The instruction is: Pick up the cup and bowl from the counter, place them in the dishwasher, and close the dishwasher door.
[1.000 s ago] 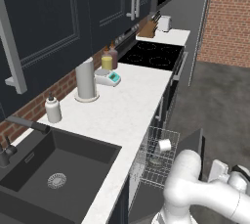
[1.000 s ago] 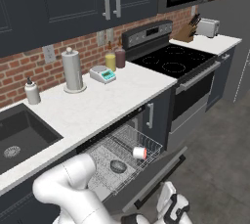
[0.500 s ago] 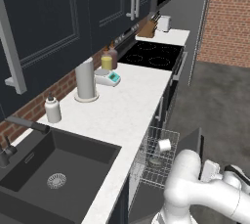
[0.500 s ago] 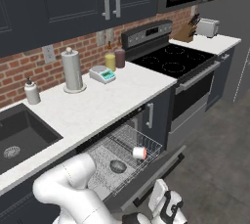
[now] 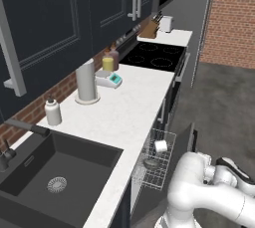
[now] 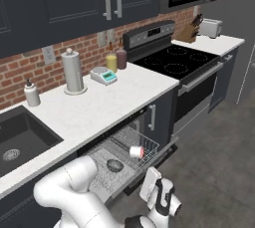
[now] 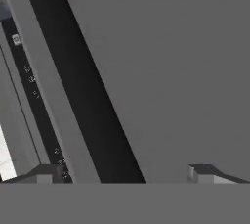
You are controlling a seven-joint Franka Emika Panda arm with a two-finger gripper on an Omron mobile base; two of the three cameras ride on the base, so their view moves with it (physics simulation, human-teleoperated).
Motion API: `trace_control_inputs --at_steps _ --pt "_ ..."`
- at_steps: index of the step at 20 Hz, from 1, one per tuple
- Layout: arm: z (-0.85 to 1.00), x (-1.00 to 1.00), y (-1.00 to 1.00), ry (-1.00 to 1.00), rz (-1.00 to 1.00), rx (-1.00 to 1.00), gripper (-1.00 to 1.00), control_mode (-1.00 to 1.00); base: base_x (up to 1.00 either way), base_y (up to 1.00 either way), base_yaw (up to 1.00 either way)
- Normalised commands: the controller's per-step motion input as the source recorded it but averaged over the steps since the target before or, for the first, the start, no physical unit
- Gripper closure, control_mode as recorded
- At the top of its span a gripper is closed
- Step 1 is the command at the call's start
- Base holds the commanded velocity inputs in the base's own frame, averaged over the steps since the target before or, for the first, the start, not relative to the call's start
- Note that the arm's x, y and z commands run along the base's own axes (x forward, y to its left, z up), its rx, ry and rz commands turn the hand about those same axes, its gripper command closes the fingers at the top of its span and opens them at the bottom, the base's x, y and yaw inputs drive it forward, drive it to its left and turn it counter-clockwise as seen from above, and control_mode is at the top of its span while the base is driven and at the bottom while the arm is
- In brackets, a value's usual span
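**Fingers low at the dishwasher door, cup and bowl in the rack**

The fingers [image 7: 122,174] stand wide apart with nothing between them — both tips show at the bottom of the hand view, facing a flat grey panel crossed by a dark slanting band. In the right base view the fingers [image 6: 149,184] sit low, just beside the outer edge of the dishwasher door [image 6: 149,165], which hangs open.

The wire rack [image 6: 124,147] is pulled out over the door. The cup [image 6: 136,151] lies on its side in it, reddish inside showing; the bowl [image 6: 115,165] rests near it, toward the arm. From the left, cup [image 5: 160,146] and bowl [image 5: 151,163] sit in the same rack.

The table [image 5: 124,107] carries a grey cylinder [image 5: 86,81] — and a pump bottle [image 5: 52,111] beside the sink [image 5: 50,172].
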Motion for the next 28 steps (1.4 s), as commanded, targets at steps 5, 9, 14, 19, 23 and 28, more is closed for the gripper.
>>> trace_control_inputs --at_steps 5,9,14,19,23,28 --pt "-0.39 0.55 1.00 -0.33 0.17 0.05 -1.00 -1.00 0.00 0.00 0.00" --pt "-0.58 0.50 1.00 -0.35 0.12 0.17 -1.00 -1.00 0.00 0.00 0.00" --pt "-0.91 0.37 1.00 -0.31 0.10 0.34 -1.00 -1.00 0.00 0.00 0.00" --pt "-0.80 0.46 0.71 -0.22 0.08 0.36 -1.00 -1.00 0.00 0.00 0.00" --pt "-0.16 0.62 0.12 -0.01 0.07 0.17 -1.00 -1.00 0.00 0.00 0.00" --pt "-0.28 0.79 0.21 0.00 0.06 0.12 -1.00 -1.00 0.00 0.00 0.00"
